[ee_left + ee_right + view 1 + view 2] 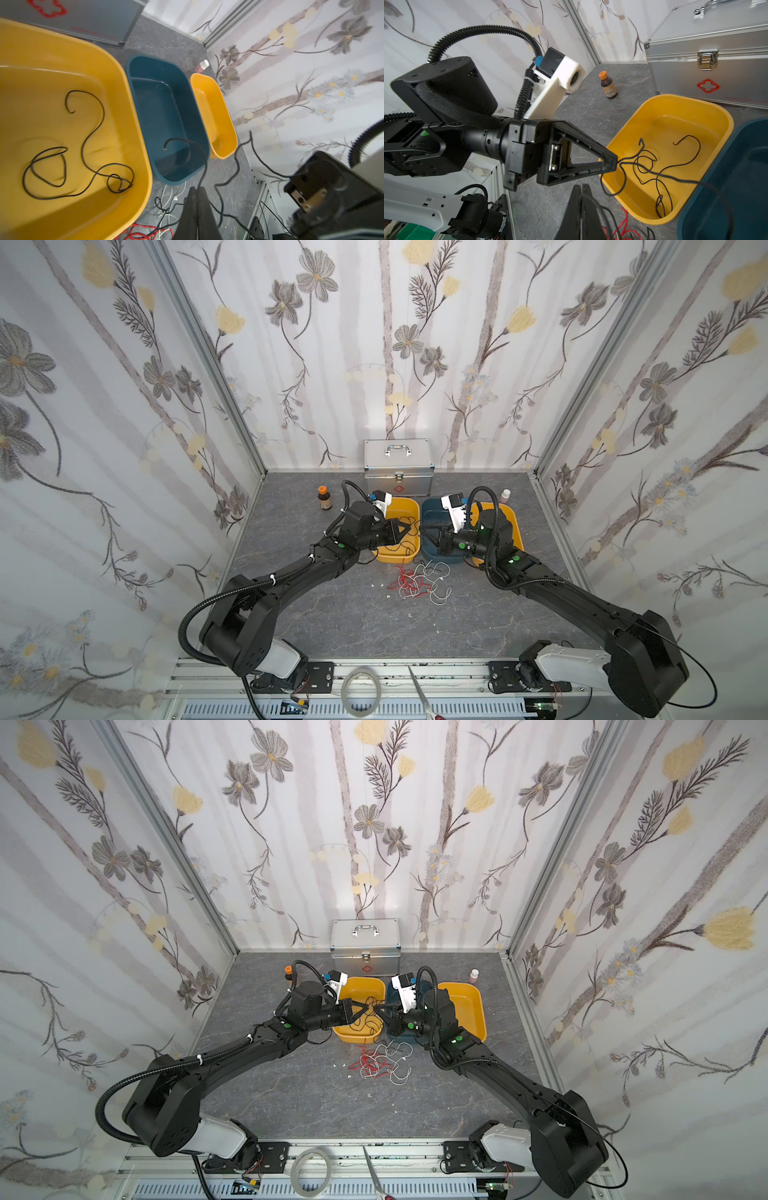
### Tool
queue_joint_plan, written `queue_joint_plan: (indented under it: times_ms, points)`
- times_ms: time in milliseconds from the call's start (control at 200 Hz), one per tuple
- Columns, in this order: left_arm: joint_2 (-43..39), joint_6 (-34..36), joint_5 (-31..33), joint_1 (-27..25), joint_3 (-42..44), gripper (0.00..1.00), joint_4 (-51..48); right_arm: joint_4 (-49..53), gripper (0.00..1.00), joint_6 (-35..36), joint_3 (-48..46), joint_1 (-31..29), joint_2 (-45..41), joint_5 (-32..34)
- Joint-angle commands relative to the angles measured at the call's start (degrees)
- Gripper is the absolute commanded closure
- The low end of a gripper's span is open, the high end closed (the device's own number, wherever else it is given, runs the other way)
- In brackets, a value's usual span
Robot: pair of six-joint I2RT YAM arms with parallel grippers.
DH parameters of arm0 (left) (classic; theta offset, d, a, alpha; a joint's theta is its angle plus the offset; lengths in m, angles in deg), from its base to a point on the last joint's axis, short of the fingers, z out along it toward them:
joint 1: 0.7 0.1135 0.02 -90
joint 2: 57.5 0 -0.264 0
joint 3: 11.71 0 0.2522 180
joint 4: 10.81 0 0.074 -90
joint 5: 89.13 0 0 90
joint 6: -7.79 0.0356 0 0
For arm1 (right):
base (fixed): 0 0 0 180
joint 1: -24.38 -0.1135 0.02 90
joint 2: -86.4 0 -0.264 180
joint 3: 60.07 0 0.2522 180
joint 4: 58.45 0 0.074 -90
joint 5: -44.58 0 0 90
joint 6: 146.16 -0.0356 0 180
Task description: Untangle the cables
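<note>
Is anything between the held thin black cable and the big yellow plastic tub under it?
Nothing visible: left gripper and right gripper hold the thin black cable above the open yellow plastic tub, another lying inside.

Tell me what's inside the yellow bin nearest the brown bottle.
Only the black cable, looped on the floor of the yellow bin; no strand climbs out to the left gripper. Nothing else shows. The left arm covers a far corner in both top views.

A black cable [675,178] spanned the gap between left fingers [608,161] and right fingers [581,207]. Under them, 3 bins [685,98] crowded rim to rim; beyond, a metal case [398,466]. Short of the fingers, past a cable tangle [415,583], counter [374,626] lay open.
</note>
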Motion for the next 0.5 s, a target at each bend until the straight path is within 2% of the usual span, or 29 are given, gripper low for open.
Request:
queue_joint_plan:
  times_ms: [0, 215, 405, 495]
  points:
    - [1.73, -3.40, 3.38, 1.31, 0.58, 1.00, 1.15, -6.21, 1.00, -2.13, 0.11, -0.10, 2.37, -2.30]
    - [5.74, -4.74, 1.86, 3.24, 0.50, 1.00, 2.72, -9.39, 1.00, -3.57, 0.66, -0.19, 7.29, -1.90]
    - [7.50, -4.65, 1.10, 4.37, 0.57, 0.87, 0.53, -10.74, 1.00, -5.10, 3.28, -0.19, 13.48, -2.59]
    - [5.96, -3.61, 1.63, 4.67, 1.12, 0.76, -1.12, -10.76, 1.00, -5.66, 4.32, -0.19, 15.75, -2.42]
